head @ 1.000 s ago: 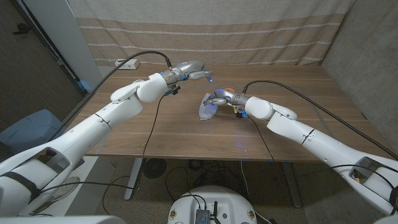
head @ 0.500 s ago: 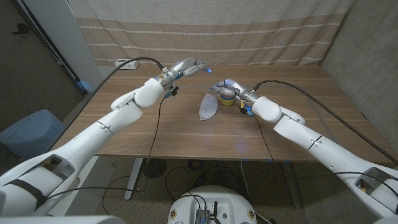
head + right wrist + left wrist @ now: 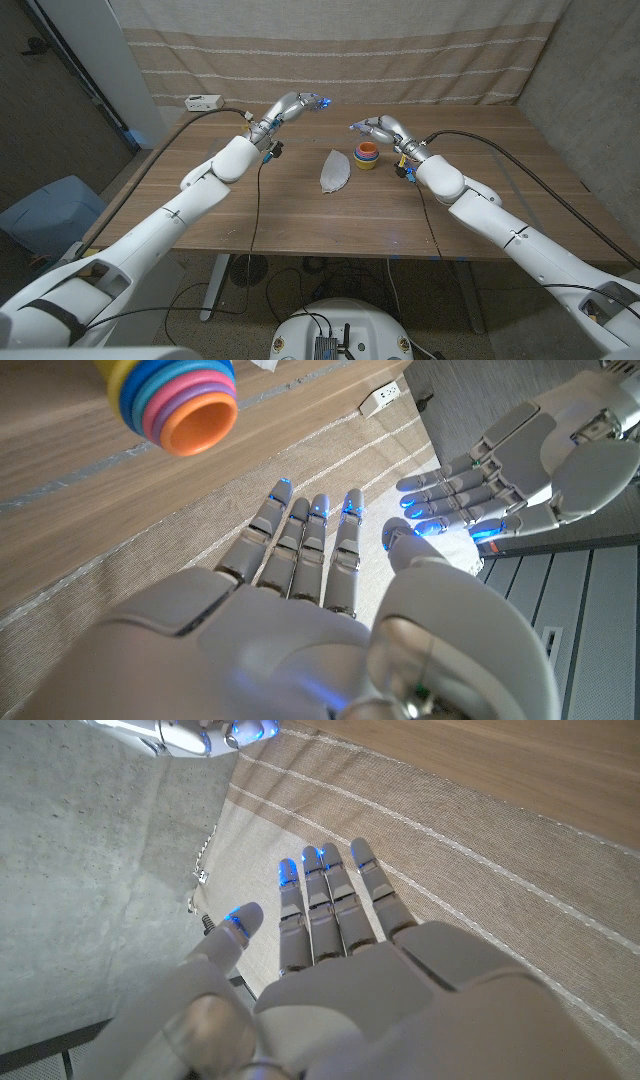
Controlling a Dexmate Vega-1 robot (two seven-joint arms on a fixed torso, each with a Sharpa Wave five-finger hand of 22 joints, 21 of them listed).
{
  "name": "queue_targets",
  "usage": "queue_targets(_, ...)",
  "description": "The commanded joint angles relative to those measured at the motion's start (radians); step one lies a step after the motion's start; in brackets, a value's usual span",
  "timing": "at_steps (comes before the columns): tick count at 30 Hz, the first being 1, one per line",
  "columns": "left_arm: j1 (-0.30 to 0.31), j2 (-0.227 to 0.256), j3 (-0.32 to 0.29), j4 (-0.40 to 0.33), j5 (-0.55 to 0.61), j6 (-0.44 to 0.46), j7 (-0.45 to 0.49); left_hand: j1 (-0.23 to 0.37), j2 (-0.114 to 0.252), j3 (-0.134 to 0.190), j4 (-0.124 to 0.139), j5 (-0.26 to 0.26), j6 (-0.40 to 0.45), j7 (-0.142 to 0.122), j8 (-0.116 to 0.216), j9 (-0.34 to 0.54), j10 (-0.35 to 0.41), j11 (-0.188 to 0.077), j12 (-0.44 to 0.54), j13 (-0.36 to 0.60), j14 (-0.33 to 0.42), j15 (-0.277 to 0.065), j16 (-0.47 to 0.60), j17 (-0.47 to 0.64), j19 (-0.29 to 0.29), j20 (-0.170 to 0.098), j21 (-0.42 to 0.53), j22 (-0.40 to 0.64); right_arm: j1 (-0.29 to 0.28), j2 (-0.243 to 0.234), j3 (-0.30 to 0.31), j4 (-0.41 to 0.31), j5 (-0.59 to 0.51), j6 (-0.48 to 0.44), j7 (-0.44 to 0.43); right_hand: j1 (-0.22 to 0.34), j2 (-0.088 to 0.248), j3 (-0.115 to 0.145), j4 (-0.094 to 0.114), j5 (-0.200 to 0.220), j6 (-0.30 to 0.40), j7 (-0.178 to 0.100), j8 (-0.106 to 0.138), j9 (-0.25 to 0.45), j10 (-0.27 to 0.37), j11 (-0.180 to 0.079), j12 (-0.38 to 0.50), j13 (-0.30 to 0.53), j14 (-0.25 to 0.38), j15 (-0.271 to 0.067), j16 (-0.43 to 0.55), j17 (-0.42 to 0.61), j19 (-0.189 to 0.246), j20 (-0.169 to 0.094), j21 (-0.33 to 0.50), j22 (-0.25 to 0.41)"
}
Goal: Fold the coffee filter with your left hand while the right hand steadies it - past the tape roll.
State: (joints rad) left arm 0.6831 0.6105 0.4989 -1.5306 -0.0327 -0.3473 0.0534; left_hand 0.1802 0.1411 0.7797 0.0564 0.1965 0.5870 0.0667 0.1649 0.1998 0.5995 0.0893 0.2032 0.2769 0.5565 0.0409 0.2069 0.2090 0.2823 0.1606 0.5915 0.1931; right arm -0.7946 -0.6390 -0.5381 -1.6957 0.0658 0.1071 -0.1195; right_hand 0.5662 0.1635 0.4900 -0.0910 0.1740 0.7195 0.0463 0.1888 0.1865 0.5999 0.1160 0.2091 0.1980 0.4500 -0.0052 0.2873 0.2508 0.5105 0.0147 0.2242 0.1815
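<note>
**A:** Checked this moment. Filter (image 3: pixel 334 172) lay on the table (image 3: pixel 300 215) mid-way betw. your arms, looked folded already, nothing touching it. Your left hand (image 3: pixel 300 103) was raised over the far edge, fingers straight and apart, holding nothing. Right hand (image 3: pixel 378 127) same: spread, empty, up above the stacked cups (image 3: pixel 366 155).

**B:** Risk?

**A:** Two, imo. Filter's thin paper, w/ no hand on it the crease could've sprung open if you hadn't pressed it hard enough. Also the cups sat just beside the filter's right edge, so if you'd dropped the right hand straight down to steady it you'd likely have clipped the stack and shoved it into the paper.

**B:** Tape roll?

**A:** Couldn't find one. Power strip (image 3: pixel 202 101) at far left corner was well apart, no issue.

**B:** Hands clashing?

**A:** Right wrist view had the left hand (image 3: pixel 500 460) close, fingertips facing. Poss. if you'd closed in fast.
</note>
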Motion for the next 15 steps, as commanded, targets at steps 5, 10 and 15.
queue_targets(5, 0.030, -0.049, -0.033, 0.070, -0.201, -0.046, -0.023, 0.001, 0.013, 0.000, 0.005, -0.001, -0.038, -0.005, 0.002, -0.002, -0.027, 0.003, -0.008, -0.001, -0.021, 0.005, -0.007, -0.002, -0.003, 0.002, -0.003, 0.005, -0.068, 0.018, 0.082, -0.008, 0.098, 0.068, -0.072, 0.005, 0.007, -0.001, -0.007, 0.007, 0.001, 0.000, 0.002, 0.002, -0.001, 0.005, -0.003, 0.004, 0.000, 0.006, 0.000, 0.004, -0.006, 0.007, -0.003, 0.002)
queue_targets(10, 0.039, -0.061, -0.043, 0.083, -0.247, -0.049, -0.025, -0.001, 0.009, -0.001, 0.004, -0.002, -0.050, -0.007, 0.003, -0.003, -0.033, 0.006, -0.008, -0.003, -0.025, 0.007, -0.008, -0.004, -0.004, 0.002, -0.003, 0.005, -0.087, 0.029, 0.102, -0.007, 0.135, 0.084, -0.085, 0.005, 0.006, -0.003, -0.008, 0.007, 0.002, 0.001, 0.002, 0.002, -0.002, 0.003, -0.003, 0.004, 0.000, 0.007, 0.000, 0.005, -0.006, 0.009, -0.003, 0.002)
queue_targets(15, 0.039, -0.070, -0.055, 0.103, -0.292, -0.055, -0.037, -0.003, 0.005, -0.001, 0.003, -0.002, -0.060, -0.007, 0.006, -0.004, -0.044, 0.010, -0.010, -0.005, -0.036, 0.010, -0.011, -0.007, -0.006, 0.002, -0.004, 0.005, -0.101, 0.046, 0.122, -0.002, 0.163, 0.104, -0.108, 0.006, -0.001, -0.006, -0.014, 0.007, 0.000, 0.005, 0.002, 0.002, -0.003, 0.012, -0.004, 0.004, -0.001, 0.011, -0.002, 0.003, -0.006, 0.013, -0.003, 0.002)
